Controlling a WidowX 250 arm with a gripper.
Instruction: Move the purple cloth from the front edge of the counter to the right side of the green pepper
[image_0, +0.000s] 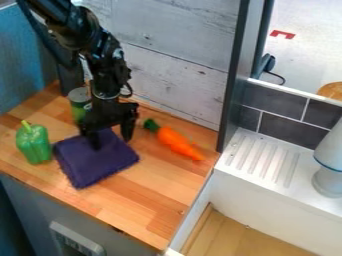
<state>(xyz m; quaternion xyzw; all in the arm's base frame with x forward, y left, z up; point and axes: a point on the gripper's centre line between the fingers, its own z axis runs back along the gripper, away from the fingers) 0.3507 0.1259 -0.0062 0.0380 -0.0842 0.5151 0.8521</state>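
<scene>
Your gripper (111, 138) is spread at the purple cloth (97, 162), left of centre; looks like cloth-handling, so next move needs careful finger placement.

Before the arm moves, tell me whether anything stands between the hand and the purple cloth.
Nothing visible does: the hand is right at the purple cloth. The green pepper and carrot lie off to opposite sides.

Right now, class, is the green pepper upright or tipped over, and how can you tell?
Upright: the green pepper stands on the wooden counter with its stem pointing up.
</scene>
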